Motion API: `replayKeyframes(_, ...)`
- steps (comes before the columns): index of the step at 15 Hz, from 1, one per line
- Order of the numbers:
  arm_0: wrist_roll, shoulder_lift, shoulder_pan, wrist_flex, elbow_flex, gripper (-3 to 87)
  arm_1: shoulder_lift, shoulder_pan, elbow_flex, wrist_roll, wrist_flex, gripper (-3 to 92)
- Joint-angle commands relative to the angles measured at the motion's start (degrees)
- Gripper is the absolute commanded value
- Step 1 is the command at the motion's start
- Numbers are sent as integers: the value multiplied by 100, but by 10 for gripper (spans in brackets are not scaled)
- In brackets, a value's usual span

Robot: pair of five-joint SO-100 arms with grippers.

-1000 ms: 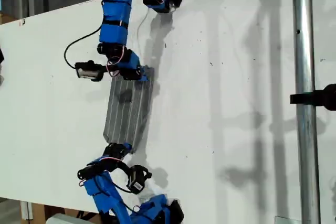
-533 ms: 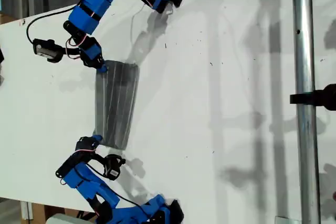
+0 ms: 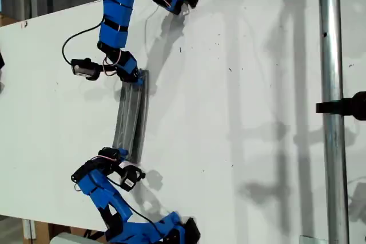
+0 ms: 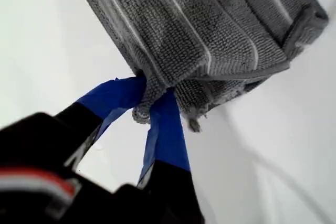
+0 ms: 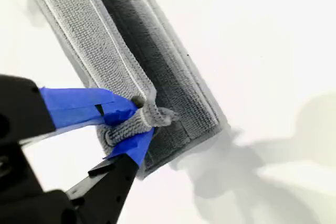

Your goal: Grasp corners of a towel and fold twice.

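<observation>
One towel (image 3: 131, 119) only: thin grey looped cloth with fine pale stripes running along its length, folded over into a narrow doubled strip. Lies on the white desk (image 3: 240, 112), toward the exterior view's left, stretched between two blue arms, one at each end, the strip leaning slightly toward the exterior view's right at its far end. Cannot tell from the wrist views which arm is which.

Seen close in the first wrist view: towel (image 4: 184, 30) layered, hemmed edges stacked, one corner (image 4: 139, 115) bunched and poking out below the blue taped tips. My first tool (image 4: 152, 95) clamped tight on that corner.

Seen in the second wrist view: towel (image 5: 121, 56) as a long folded band with its darker lower layer showing alongside. My second tool (image 5: 139, 121) pinched on a crumpled corner (image 5: 153, 115) at the near end.

Two tools in all, both closed on cloth. One metal pole (image 3: 330, 84) upright at the exterior view's right, well apart from the towel
</observation>
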Motion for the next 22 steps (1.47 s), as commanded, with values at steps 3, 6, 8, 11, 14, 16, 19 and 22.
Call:
replayKeyframes(3,-149,9,-185,176,-369,-10,-272,554,-483,-308,88,-3)
replayKeyframes(6,-158,79,-378,272,132,-29,-545,475,-738,-369,396,-3)
replayKeyframes(8,-264,-185,-211,272,352,-9,-1169,281,-677,-97,396,-3)
replayKeyframes(11,-334,185,-53,352,756,336,-1749,316,-1292,308,1564,244)
replayKeyframes(14,-642,2206,-70,343,1441,347,70,325,-1582,316,2408,336)
replayKeyframes(16,-729,3665,114,308,1731,313,1564,562,-1292,431,2900,341)
replayKeyframes(19,-1116,5766,1011,-158,3103,278,4474,1134,1503,773,2232,368)
replayKeyframes(22,-1740,8253,2118,-940,5203,218,6249,1195,4052,1274,914,373)
